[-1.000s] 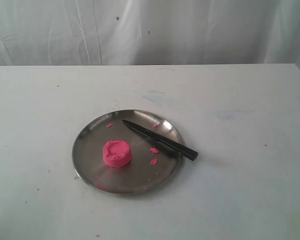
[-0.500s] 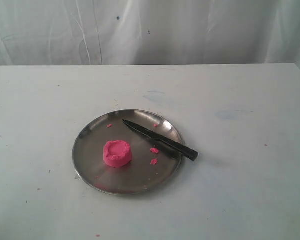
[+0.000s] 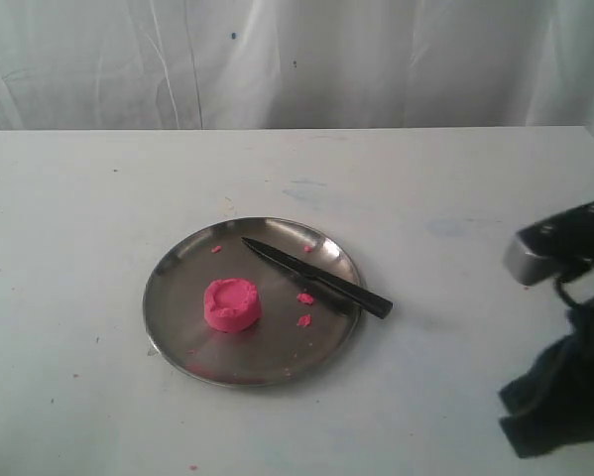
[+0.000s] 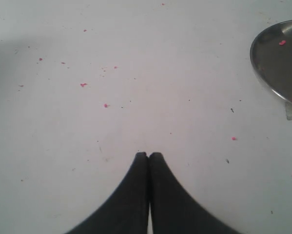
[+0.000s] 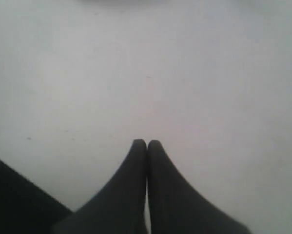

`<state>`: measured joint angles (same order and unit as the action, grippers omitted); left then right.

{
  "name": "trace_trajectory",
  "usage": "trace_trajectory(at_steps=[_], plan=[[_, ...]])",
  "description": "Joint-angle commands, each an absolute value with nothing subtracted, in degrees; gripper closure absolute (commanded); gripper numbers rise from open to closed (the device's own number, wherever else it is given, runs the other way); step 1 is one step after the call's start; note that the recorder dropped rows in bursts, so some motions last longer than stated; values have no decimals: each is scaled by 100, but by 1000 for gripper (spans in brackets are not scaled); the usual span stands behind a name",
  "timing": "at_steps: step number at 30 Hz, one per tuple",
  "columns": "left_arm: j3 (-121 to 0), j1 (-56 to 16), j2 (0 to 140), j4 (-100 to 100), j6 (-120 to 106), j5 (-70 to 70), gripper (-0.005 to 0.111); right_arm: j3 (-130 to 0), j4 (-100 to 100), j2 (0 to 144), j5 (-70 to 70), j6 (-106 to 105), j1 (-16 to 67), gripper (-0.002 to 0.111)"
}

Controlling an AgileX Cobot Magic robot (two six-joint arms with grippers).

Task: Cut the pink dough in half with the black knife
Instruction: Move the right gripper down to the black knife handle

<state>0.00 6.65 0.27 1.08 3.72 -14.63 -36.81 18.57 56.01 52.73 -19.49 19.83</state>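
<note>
White bench point(image 3: 98, 198) carried steel plate point(image 3: 173, 283) with pink dough point(image 3: 232, 303) and black knife point(image 3: 316, 278); left gripper point(image 4: 148, 154) and right gripper point(image 5: 146, 142) jaws were pressed together, empty.

No text, label, brand or number is readable anywhere (all surfaces look plain).

Right arm point(image 3: 564, 347) shows at the edge of the exterior view: black, bulky, with a silver-grey block up top and a dark covered mass hanging below it, plus a small dark loop like a cable between them. Left gripper point(image 4: 148, 155) in its wrist view: two matte black fingers, smooth, curving in to rounded tips. Right gripper point(image 5: 146, 143), same build: plain black tapered fingers, no markings visible.
</note>
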Motion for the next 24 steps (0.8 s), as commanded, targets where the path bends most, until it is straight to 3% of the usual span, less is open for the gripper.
trace_trajectory(at_steps=[1, 6, 10, 14, 24], plan=[[0, 643, 0, 51, 399, -1456, 107, -4779, 2596, 7378, 5324, -2854, 2222, 108], [0, 643, 0, 51, 399, -1456, 107, -6202, 2542, 8948, 4043, -4108, 2225, 106], [0, 643, 0, 51, 399, -1456, 107, -6567, 2419, 9891, 3851, -4242, 2225, 81], [0, 643, 0, 51, 399, -1456, 107, -6580, 2229, 10485, 3707, -4242, 2225, 69], [0, 643, 0, 51, 399, -1456, 107, -6590, 1944, 10960, 3212, -4219, 2225, 67]])
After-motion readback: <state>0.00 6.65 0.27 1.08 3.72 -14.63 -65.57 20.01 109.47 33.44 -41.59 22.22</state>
